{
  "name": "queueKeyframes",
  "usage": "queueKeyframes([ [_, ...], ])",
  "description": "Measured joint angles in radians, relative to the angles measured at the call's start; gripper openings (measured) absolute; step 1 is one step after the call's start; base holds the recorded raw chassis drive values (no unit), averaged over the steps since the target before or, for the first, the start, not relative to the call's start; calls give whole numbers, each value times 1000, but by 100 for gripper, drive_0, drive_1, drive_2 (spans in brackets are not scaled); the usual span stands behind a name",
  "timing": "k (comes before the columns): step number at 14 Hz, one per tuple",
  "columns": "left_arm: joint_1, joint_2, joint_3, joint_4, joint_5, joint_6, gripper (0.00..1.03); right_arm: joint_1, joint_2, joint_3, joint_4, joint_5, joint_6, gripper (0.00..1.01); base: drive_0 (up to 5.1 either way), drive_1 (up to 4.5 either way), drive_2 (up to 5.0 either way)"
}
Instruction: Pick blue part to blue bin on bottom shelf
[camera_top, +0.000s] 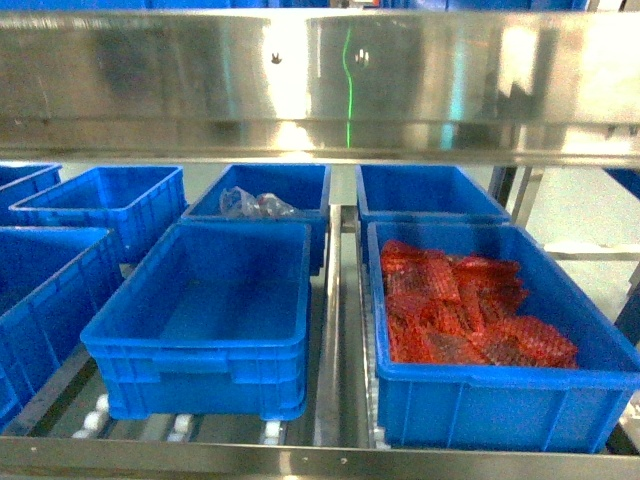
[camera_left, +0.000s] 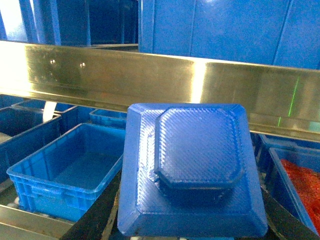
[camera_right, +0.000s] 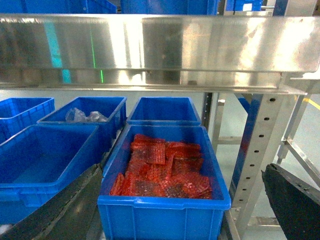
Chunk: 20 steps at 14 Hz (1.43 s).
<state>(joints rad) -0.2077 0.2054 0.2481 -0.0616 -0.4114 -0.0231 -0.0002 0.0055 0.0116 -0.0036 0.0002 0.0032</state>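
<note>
The blue part, a square flat-rimmed piece with a raised octagonal centre, fills the middle of the left wrist view. My left gripper is shut on it, with a dark finger showing at its side. It hangs in front of the bottom shelf, whose steel front lip and roller tracks carry several blue bins. An empty blue bin stands below and left of the part, at the front left in the head view. My right gripper is open and holds nothing. Neither gripper shows in the head view.
A blue bin of red mesh pieces stands front right on the shelf. A rear bin holds clear plastic bags. The steel beam of the upper shelf runs overhead. A perforated rack post rises at the right.
</note>
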Motion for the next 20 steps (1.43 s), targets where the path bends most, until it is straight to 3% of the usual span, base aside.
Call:
queueKeyframes([
  [20,0,0,0,-3,1,0,43,0,0,0,-2,0,-1,98,0,0,0],
])
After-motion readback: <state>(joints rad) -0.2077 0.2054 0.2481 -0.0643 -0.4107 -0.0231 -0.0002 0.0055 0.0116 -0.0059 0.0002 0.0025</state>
